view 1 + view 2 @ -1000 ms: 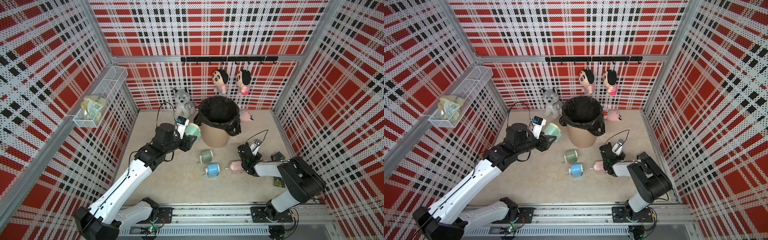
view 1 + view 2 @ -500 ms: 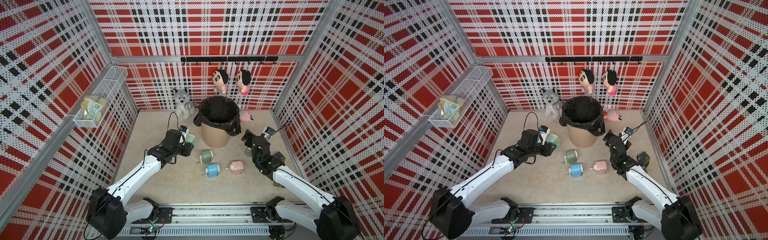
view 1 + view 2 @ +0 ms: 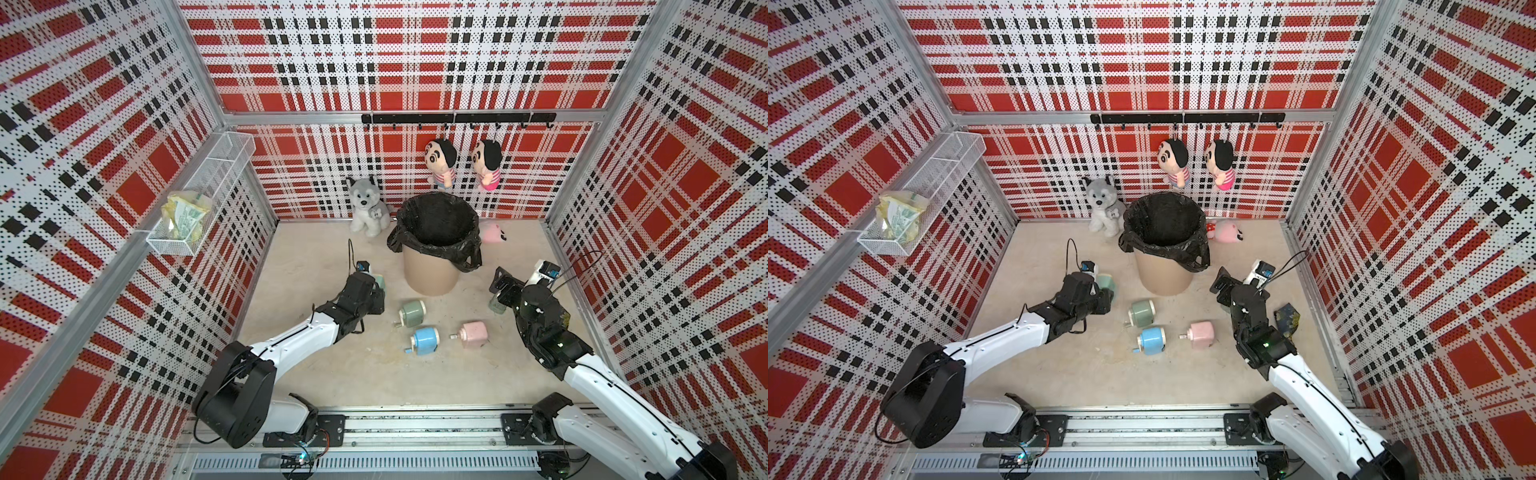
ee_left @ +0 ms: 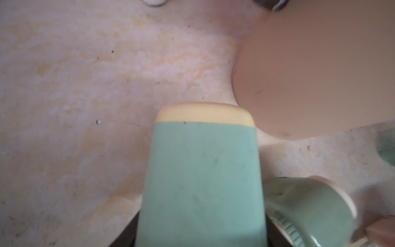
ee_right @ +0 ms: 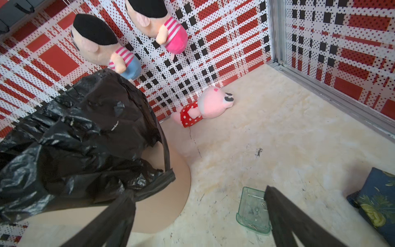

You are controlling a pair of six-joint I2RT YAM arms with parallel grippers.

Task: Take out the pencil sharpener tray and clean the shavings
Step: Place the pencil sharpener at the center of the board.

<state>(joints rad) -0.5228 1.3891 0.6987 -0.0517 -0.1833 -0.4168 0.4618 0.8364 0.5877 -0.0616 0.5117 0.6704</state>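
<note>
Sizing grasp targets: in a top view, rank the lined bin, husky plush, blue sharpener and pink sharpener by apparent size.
1. lined bin
2. husky plush
3. blue sharpener and pink sharpener look alike; unranked.

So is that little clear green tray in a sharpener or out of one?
Out: the tray lies loose on the floor, beside the bin.

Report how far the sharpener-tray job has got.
Done: the clear green plastic tray is out, lying on the floor beside the tan bin with black liner. In hand: the left gripper holds the teal sharpener body; the right gripper hangs near the tray, jaws open. Left: specks show in the tray, so cleaning seems pending.
</note>
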